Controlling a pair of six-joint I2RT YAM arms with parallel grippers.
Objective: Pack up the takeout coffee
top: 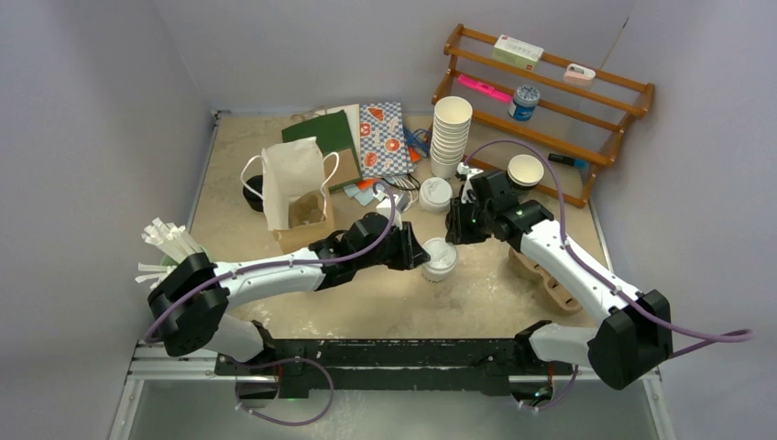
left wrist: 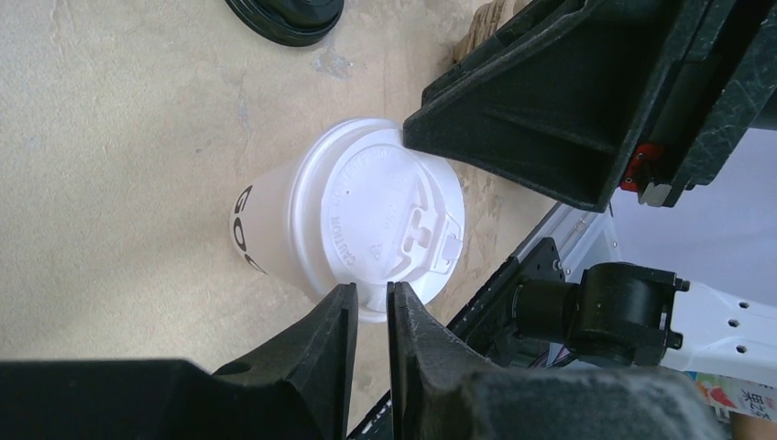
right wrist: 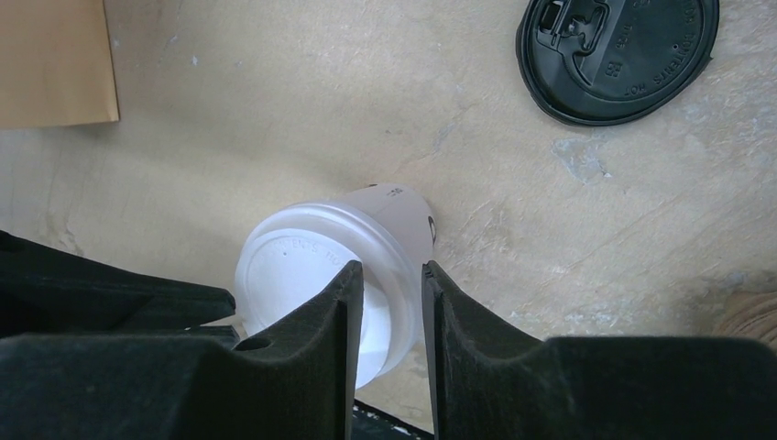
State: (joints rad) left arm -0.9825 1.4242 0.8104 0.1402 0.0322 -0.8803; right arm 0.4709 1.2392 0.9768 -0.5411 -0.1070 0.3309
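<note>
Paper walls and a thin snap-on plastic lid make the white-lidded cup (top: pixel 440 259) a light, easily crushed thing. It stands upright near the middle of the desk (top: pixel 385 307), between the two arms, with dark lettering on its side. The left end effector (left wrist: pixel 371 291) sits at one edge of the lid with only a narrow slit between its jaws, and the right end effector (right wrist: pixel 391 271) straddles the opposite edge with its jaws a little wider. From either wrist view I cannot tell whether the pads actually pinch the rim or merely sit at it. Whether the cup is filled cannot be seen, so its weight is a guess; if full, it would likely be top-heavy and apt to slop. The lid's lip looks a poor hold to me: slick, flexible, and liable to pop off under a lift. A gentle squeeze across the paper wall just under the lid, where the rolled rim stiffens it, seems safer, with the cup kept upright. A black lid (right wrist: pixel 618 55) lies flat on the desk nearby with no cup under it. The open paper bag (top: pixel 295 188) stands well apart to the left, and a brown cup carrier (top: pixel 561 298) lies under the right arm.
</note>
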